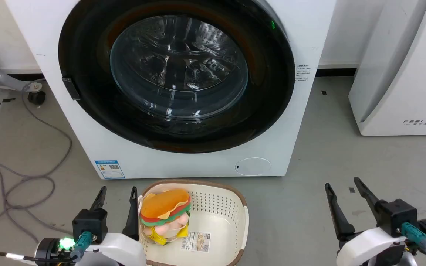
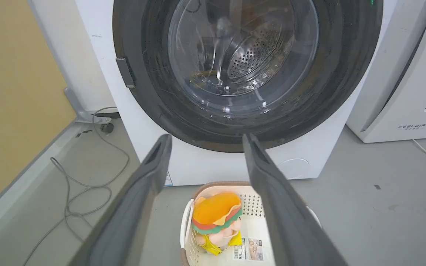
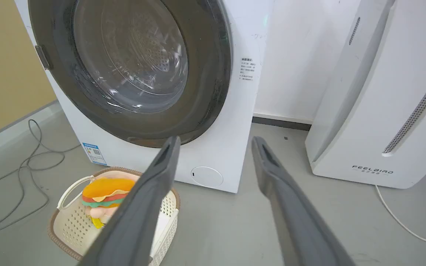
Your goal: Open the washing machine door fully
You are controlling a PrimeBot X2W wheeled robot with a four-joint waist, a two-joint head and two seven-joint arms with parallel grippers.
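The washing machine door [image 1: 87, 74] is a big glossy black disc with a clear domed glass bowl [image 1: 179, 66] at its centre, lying flush against the white washer front. A small dark handle tab [image 1: 71, 88] sits on its left rim. The same door [image 2: 154, 85] [image 3: 61, 74] fills the top of both wrist views. My left gripper [image 1: 118, 193] is open at the lower left, beside the basket, well short of the door. Low at the right over bare floor, my right gripper [image 1: 343, 184] is open too. Nothing is between either pair of fingers.
A cream perforated basket [image 1: 231, 207] holding a plush burger toy [image 1: 165, 211] stands on the floor just before the washer. A small round white flap [image 1: 253, 166] sits low on the washer. Grey cables [image 1: 31, 177] trail at left. A white appliance [image 1: 401, 74] stands at right.
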